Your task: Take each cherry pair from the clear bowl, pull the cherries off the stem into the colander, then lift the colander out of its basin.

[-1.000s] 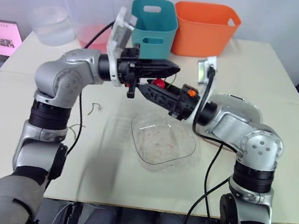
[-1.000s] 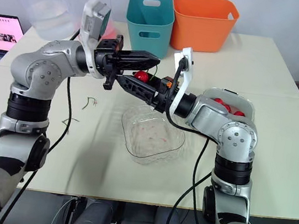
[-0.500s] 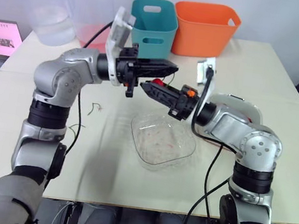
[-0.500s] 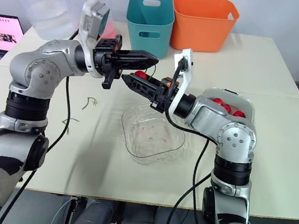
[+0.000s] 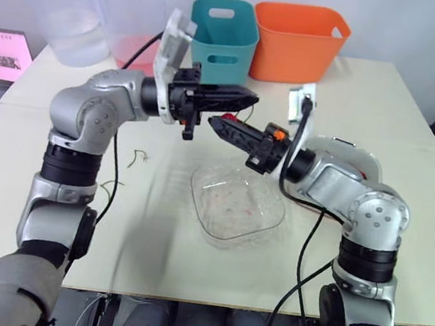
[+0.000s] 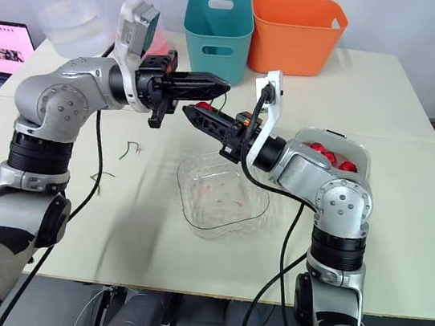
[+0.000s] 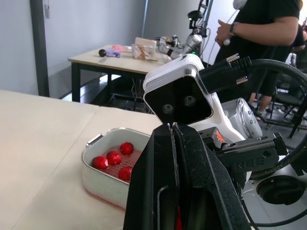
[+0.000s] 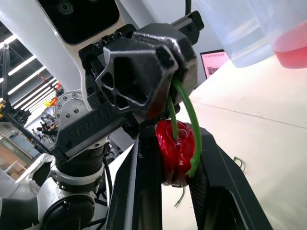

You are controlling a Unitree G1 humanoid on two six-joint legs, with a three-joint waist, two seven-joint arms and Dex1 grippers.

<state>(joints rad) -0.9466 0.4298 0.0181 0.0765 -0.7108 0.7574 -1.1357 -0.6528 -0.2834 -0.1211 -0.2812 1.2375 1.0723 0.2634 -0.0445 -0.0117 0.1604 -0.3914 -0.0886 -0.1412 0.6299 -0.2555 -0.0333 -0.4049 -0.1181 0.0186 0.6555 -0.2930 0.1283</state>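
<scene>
Cherry pair (image 8: 175, 148) in right gripper (image 6: 195, 112), stem (image 8: 191, 120) pinched by left gripper (image 6: 220, 84)

left claw (image 5: 252, 97) clamped, arm raised | right claw (image 5: 215, 121) clamped, tips nearly meeting

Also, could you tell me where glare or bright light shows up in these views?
Left eye view: the clear bowl carries pale glints along its rim. Right wrist view: ceiling strip lights burn as bright streaks in the background, and the cherry pair has small shiny highlights. Left wrist view: the cherries in the colander show small bright highlights.
</scene>
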